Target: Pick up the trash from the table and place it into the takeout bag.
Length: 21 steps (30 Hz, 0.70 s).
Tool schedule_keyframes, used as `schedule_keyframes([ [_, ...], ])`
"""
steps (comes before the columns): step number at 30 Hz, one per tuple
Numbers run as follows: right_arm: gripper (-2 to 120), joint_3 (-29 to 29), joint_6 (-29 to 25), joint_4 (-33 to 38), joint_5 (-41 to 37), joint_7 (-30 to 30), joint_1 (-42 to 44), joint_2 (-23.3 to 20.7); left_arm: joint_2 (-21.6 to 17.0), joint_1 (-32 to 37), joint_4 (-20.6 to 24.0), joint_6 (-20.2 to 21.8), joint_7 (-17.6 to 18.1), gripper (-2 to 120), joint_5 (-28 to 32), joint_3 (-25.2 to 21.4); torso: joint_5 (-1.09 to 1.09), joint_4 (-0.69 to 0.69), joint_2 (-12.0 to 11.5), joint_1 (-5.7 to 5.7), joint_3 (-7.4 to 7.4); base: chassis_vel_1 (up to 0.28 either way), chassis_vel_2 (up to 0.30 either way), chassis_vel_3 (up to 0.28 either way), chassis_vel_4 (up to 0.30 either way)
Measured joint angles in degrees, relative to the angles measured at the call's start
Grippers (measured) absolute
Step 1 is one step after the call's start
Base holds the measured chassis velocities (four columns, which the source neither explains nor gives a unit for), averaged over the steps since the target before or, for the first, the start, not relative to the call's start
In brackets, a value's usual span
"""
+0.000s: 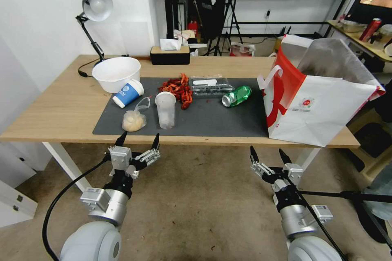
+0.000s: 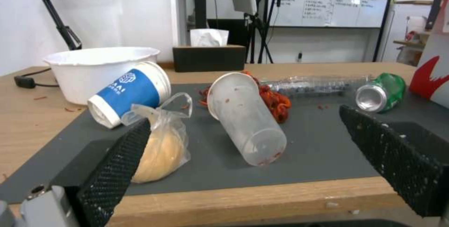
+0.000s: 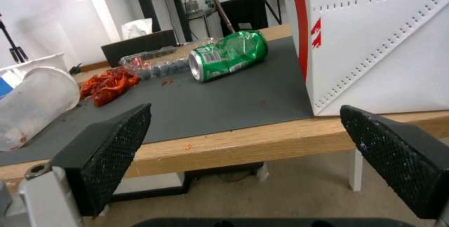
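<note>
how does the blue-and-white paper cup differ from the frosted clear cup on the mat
The blue-and-white paper cup is opaque with a printed logo and lies tipped against the white bowl. The frosted clear cup is see-through, unprinted, taller, flecked with red, and touches nothing. Both are empty and sit on the dark mat.

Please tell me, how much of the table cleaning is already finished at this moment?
Nothing looks done. The white bowl, blue-and-white paper cup, clear bag with pale lump, frosted clear cup, red food scraps, clear plastic tray and crushed green can all lie on the table. Left gripper and right gripper hover open before its edge, holding nothing. The takeout bag stands open.
</note>
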<state>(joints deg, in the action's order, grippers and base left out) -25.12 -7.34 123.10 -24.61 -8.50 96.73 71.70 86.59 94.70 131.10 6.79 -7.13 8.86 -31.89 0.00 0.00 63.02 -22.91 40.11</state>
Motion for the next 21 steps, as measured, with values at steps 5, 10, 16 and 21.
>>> schedule_keyframes([
  [5, 100, 1.18, 0.76, 0.24, -0.02, -0.86, -1.22, -0.47, -0.1, -0.22, -0.52, -0.16, 0.0, 100, 0.0, -0.11, 0.0, -0.01, 0.0, 0.0, 0.0, 0.0, 0.0, 0.0, 0.0],
  [10, 100, 3.37, 3.32, 1.11, -1.11, -3.35, -5.19, -1.99, -0.01, -0.57, -0.74, -0.17, 0.0, 100, 0.0, -0.13, 0.01, 0.0, 0.0, 0.0, 0.0, 0.0, 0.0, 0.0, 0.0],
  [16, 100, 6.34, 8.05, 0.56, -4.58, -6.8, -11.51, -4.23, 0.41, -0.5, -0.84, -0.26, -0.03, 100, -0.06, -0.07, -0.01, 0.0, 0.0, 0.0, 0.01, 0.0, 0.0, 0.0, 0.0],
  [21, 100, 10.41, 10.77, -2.78, -6.99, -9.46, -18.64, -5.87, 0.76, -0.25, -0.83, -0.27, -0.07, 100, -0.3, -0.16, 0.01, 0.0, 0.0, -0.01, 0.01, 0.0, 0.0, 0.0, 0.0],
])
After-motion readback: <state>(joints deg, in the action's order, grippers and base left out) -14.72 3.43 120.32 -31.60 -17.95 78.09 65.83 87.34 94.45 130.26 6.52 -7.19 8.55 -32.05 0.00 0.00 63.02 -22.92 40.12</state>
